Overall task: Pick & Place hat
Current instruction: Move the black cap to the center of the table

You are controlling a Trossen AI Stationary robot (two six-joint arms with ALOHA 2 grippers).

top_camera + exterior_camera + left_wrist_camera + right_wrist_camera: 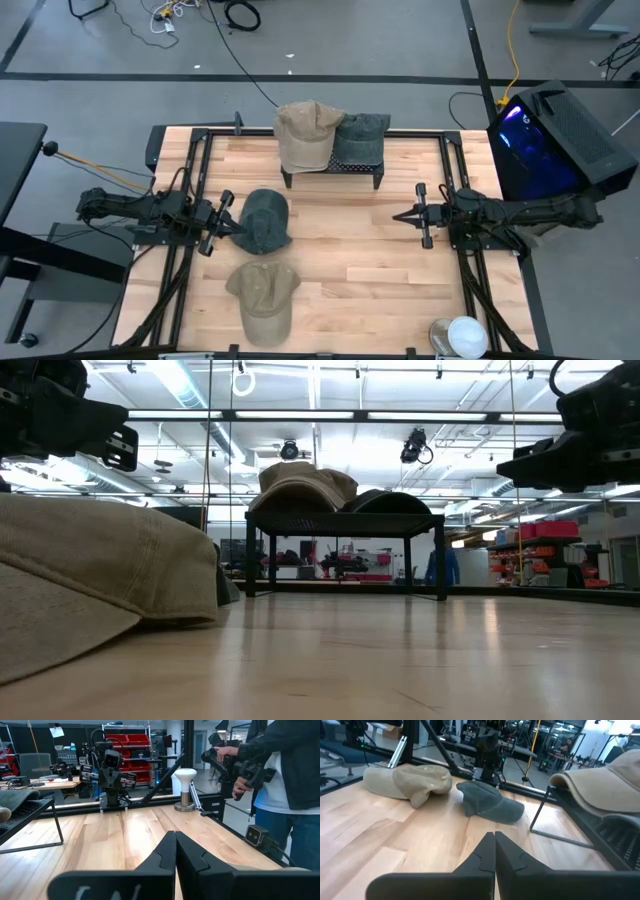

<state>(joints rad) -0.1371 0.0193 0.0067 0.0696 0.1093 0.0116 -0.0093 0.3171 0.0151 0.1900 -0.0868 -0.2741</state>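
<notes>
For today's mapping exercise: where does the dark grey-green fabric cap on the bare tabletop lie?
In the high view the dark grey-green fabric cap lies left of centre on the wooden table, beside the left end effector, with the tan cap just nearer the front edge.

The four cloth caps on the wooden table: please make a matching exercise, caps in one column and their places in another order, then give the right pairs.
Column 1
1. Tan cloth cap on the black mesh rack
2. Dark grey-green cloth cap on the rack
3. Dark grey-green cap flat on the wooden table
4. Tan cap flat on the table

Column 2
A. Beside the left tool
B. Rack's right half
C. Near the table's front edge
D. Rack's left half

Pairs: 1-D, 2-B, 3-A, 4-C
</notes>
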